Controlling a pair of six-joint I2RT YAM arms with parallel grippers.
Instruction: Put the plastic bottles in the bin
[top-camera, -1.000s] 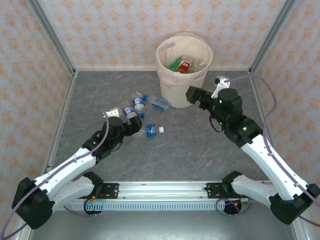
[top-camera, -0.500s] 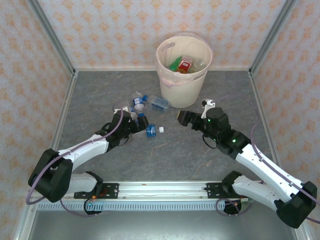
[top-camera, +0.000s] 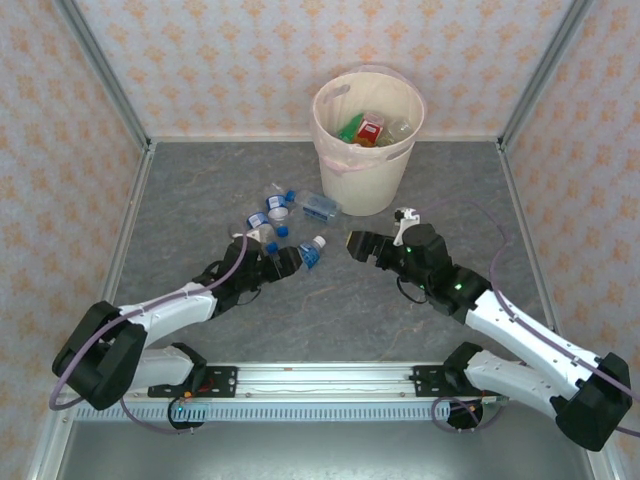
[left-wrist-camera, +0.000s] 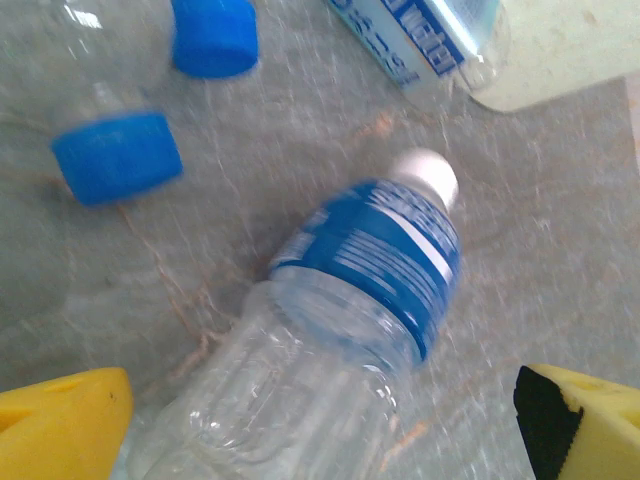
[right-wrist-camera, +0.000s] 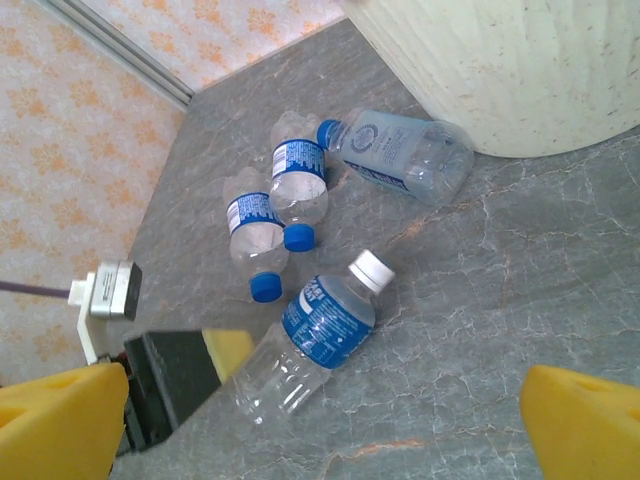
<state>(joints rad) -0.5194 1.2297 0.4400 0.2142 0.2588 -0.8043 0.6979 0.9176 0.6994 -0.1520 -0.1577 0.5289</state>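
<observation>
A clear plastic bottle (top-camera: 309, 253) with a blue label and white cap lies on the table, also seen as bottle (left-wrist-camera: 365, 270) and bottle (right-wrist-camera: 322, 322). Its base lies between the jaws of my open left gripper (top-camera: 288, 262) (left-wrist-camera: 320, 430), whose yellow fingers (left-wrist-camera: 65, 420) stand apart from it on both sides. Three more clear bottles (top-camera: 272, 212) (right-wrist-camera: 298, 182) lie between it and the bin (top-camera: 366, 150). Green and red bottles (top-camera: 370, 128) lie inside the bin. My right gripper (top-camera: 353, 245) (right-wrist-camera: 320, 440) hangs open and empty just right of the white-capped bottle.
The bin (right-wrist-camera: 520, 70) stands at the back centre against the patterned wall. The left gripper's black body (right-wrist-camera: 165, 385) lies low beside the bottle. Metal frame posts (top-camera: 105, 75) mark the table's side edges.
My left gripper has slid forward round the white-capped bottle, which has turned its cap toward the upper right. The right arm has dropped from beside the bin and swung left toward the table's middle.
</observation>
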